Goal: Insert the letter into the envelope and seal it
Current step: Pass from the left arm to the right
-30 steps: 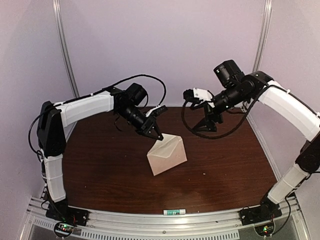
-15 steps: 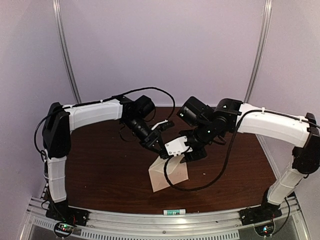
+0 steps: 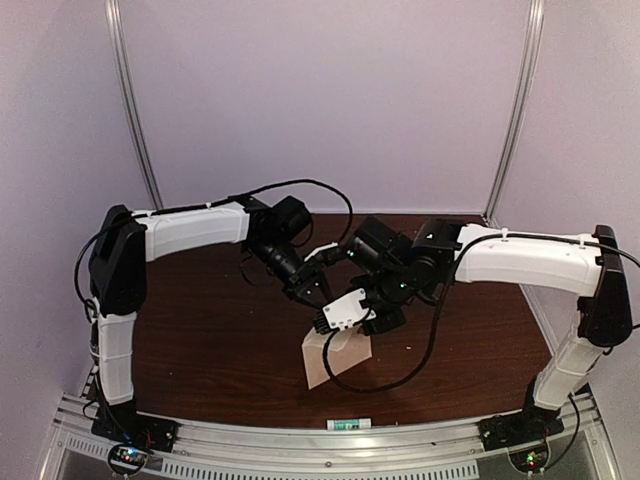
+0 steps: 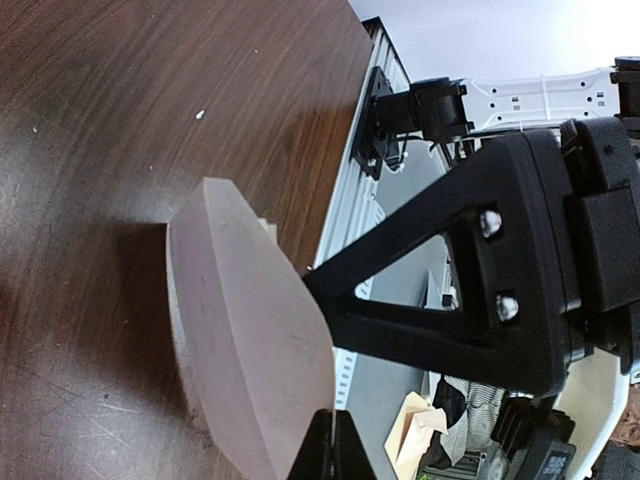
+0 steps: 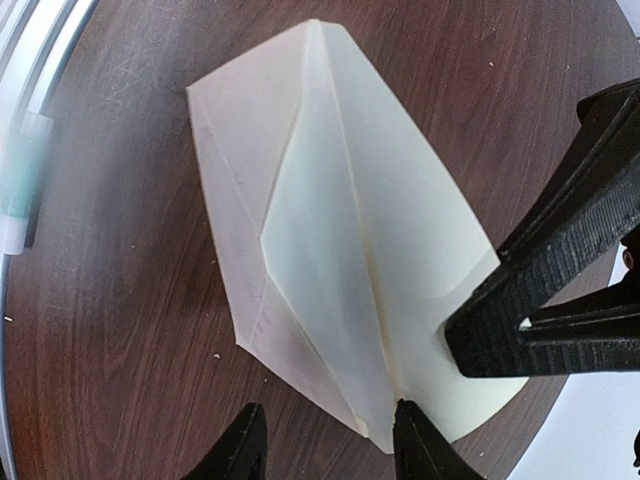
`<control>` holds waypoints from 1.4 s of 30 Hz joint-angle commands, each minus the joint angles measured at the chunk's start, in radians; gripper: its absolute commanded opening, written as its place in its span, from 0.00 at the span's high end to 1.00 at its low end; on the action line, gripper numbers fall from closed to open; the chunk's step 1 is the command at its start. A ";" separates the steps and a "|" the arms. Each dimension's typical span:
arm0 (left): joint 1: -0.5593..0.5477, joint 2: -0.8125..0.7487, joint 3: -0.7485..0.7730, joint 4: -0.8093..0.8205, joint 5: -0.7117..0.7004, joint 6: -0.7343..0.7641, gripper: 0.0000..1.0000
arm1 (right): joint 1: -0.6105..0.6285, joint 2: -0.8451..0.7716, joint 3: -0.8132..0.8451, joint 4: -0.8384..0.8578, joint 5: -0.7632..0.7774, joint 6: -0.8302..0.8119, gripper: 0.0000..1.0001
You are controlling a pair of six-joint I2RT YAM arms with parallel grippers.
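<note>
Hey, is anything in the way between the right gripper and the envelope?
Nothing visible is. The right gripper hangs open just over one tip of the envelope. The left gripper pinches another edge, off to the side, not between them.

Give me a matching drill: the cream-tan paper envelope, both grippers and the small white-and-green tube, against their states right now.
1 cream-tan paper envelope
2 left gripper
3 right gripper
4 small white-and-green tube

A jaws apart at the envelope's corner
B lying by the near rail
C held up at a tilt
D pinched shut on the envelope

Pairs: 1-C, 2-D, 3-A, 4-B
</note>
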 commanded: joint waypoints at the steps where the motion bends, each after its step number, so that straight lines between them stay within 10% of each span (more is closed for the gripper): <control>1: -0.008 0.020 -0.009 0.027 0.060 -0.007 1.00 | 0.017 -0.004 -0.041 0.083 0.067 -0.002 0.54; 21: -0.012 0.024 -0.016 0.021 -0.080 0.036 1.00 | 0.042 -0.078 -0.106 0.135 0.163 0.002 0.53; 30: -0.029 -0.075 -0.041 0.099 -0.168 0.094 1.00 | -0.242 -0.138 -0.005 0.069 -0.434 0.281 0.46; 42: -0.057 -0.174 -0.054 0.208 -0.245 0.105 1.00 | -0.252 -0.077 0.005 0.080 -0.655 0.369 0.46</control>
